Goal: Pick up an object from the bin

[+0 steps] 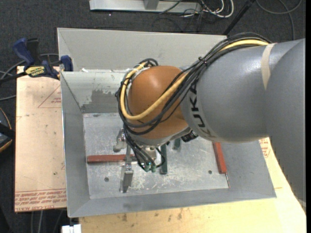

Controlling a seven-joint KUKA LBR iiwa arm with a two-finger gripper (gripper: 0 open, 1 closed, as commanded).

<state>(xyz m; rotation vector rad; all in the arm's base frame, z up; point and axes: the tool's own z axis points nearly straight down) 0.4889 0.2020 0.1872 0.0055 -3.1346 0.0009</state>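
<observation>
My gripper (145, 171) hangs under the orange cover, low over the front middle of the bin floor. Its two fingers stand apart, so it is open, with one grey fingertip (127, 177) at the left and a darker one (163, 164) at the right. I see nothing between them. A flat reddish-brown stick (103, 158) lies crosswise on the floor at the left, and its right end reaches the left finger. A second reddish stick (220, 157) lies lengthwise at the right, well apart from the gripper.
The arm and its orange cover with cables hide the middle and back of the bin floor. The sloping grey walls close in on all sides. Bare scratched floor shows at front left and front right.
</observation>
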